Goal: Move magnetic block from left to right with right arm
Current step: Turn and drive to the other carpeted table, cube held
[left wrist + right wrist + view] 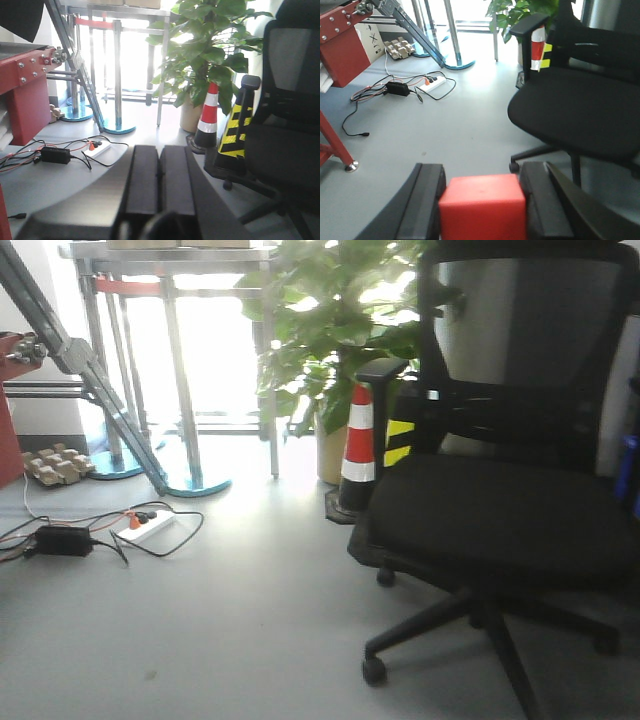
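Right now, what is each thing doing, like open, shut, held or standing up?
Right gripper: shut on the block.
Block: held, squeezed from both sides.
Left gripper: shut, holding nothing.
Chair: nobody sitting on it.
Cone: standing upright on the floor.

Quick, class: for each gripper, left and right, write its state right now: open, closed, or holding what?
Left gripper: closed, fingers pressed together, holding nothing.
Right gripper: closed on the magnetic block.
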Tool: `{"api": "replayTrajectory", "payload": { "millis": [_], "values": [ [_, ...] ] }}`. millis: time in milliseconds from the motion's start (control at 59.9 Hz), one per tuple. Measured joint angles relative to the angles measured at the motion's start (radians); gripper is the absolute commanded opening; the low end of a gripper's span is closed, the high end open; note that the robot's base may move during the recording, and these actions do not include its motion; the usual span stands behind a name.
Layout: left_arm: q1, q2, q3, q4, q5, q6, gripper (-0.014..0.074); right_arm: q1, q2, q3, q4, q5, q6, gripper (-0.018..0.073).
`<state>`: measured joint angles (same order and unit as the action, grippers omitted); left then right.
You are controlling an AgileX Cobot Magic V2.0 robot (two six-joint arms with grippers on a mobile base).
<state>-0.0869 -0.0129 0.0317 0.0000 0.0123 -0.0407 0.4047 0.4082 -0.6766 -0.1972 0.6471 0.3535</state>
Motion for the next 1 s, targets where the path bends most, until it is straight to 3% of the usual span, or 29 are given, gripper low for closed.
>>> {"api": "replayTrajectory", "payload": {
  "millis": [1002],
  "values": [
    [0.0,0.0,0.0,0.0,0.0,0.0,-0.0116,0.0,0.0,0.0,0.0,0.0,0.0,0.0174]
  ]
}}
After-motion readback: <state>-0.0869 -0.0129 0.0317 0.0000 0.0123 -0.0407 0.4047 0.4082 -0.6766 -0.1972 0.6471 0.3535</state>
